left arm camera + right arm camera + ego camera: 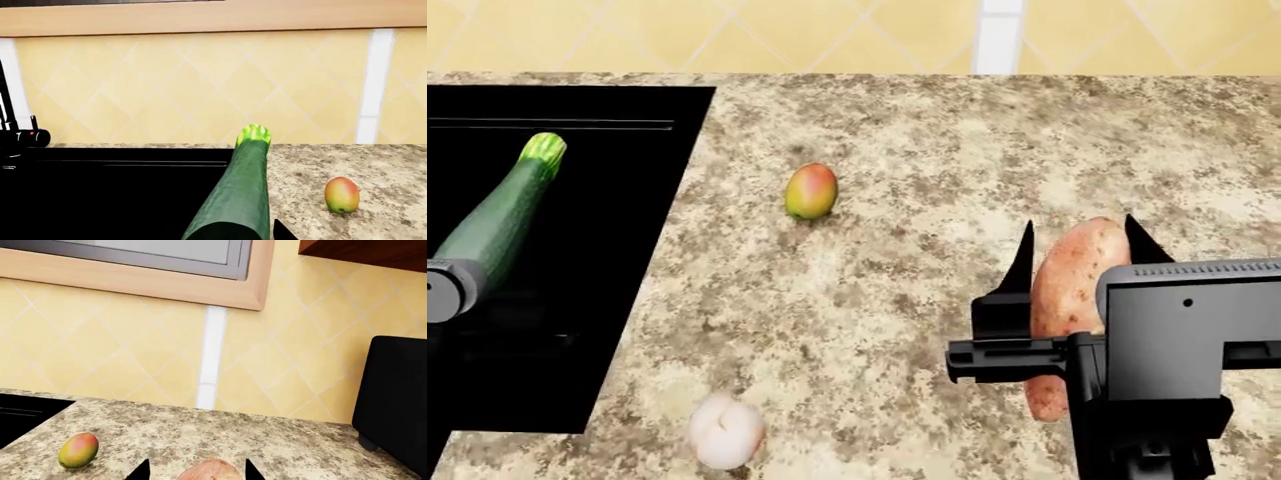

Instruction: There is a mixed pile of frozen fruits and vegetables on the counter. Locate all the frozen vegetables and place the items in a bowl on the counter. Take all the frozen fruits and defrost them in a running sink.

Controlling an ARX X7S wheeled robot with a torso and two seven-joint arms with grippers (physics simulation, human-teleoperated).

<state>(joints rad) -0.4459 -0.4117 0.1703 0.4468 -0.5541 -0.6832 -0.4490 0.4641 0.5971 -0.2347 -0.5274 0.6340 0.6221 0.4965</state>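
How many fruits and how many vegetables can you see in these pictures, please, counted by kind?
Vegetables: 3, the zucchini in the left gripper over the sink, the sweet potato between the right gripper's fingers, and the garlic bulb on the counter.
Fruits: 1, the mango on the counter.
Total: 4.

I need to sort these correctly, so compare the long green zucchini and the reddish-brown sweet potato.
The long green zucchini is dark green and slender; the reddish-brown sweet potato is orange-brown and thicker. The zucchini is over the black sink, with the left gripper at its end; the sweet potato is over the speckled counter, between the right gripper's fingers. Both are elongated vegetables.
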